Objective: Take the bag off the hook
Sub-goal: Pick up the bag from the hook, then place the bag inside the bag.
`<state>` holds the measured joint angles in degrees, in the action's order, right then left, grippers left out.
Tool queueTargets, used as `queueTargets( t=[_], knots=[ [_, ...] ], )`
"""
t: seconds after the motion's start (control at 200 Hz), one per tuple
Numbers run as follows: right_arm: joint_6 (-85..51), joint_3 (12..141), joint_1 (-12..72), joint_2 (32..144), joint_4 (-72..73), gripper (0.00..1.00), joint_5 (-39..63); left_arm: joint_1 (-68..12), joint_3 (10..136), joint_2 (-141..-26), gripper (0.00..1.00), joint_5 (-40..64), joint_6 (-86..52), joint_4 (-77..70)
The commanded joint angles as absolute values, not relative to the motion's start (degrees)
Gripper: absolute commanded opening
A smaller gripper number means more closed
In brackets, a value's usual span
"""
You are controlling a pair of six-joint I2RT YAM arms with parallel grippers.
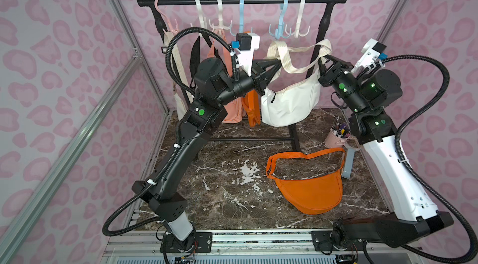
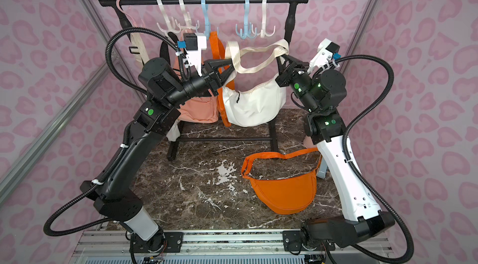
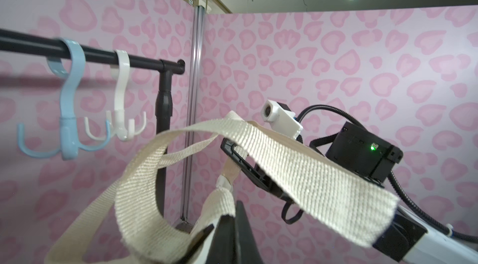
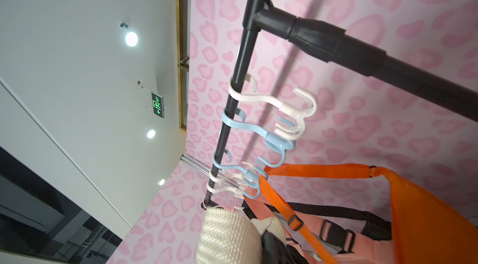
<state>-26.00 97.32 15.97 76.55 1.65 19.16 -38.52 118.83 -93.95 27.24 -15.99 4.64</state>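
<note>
- Pink walls point(image 1: 51, 68) back the rack point(image 1: 261, 0).
- Left gripper point(image 2: 229, 66) clamps the cream strap point(image 1: 297, 70), sharing the load.
- White bag point(image 1: 289, 104) sags between both arms, clear of the blue hook point(image 1: 280, 31).
- Right gripper point(image 1: 326, 58) pinches the strap's far end, spreading the loop.

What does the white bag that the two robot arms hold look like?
The white bag is a soft, crescent-shaped cloth pouch with a black zipper pull and a wide cream woven strap. It hangs below the hooks, caught on none, slung between the left gripper and the right gripper, whose jaws are shut on the strap.
</note>
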Motion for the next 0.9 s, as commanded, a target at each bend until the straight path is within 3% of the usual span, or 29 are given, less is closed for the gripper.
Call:
queueTargets(
  t=[0.0,0.165,0.425,0.895],
  knots=[
    [-19.5,92.6,17.0,72.6,-3.2,0.00,14.7,-39.9,109.9,-89.5,0.03,24.6,-15.7,4.8],
    [-18.8,82.8,18.2,64.9,-5.3,0.00,11.5,-41.3,93.5,-80.9,0.03,21.5,-17.9,0.1],
    [-16.2,71.2,21.3,53.8,-9.3,0.00,7.5,-43.7,79.4,-71.2,0.03,20.2,-19.1,1.2],
    [-15.1,67.5,23.0,40.4,-29.4,0.00,9.0,-50.3,70.2,-63.4,0.03,19.0,-22.9,5.5]
  ],
)
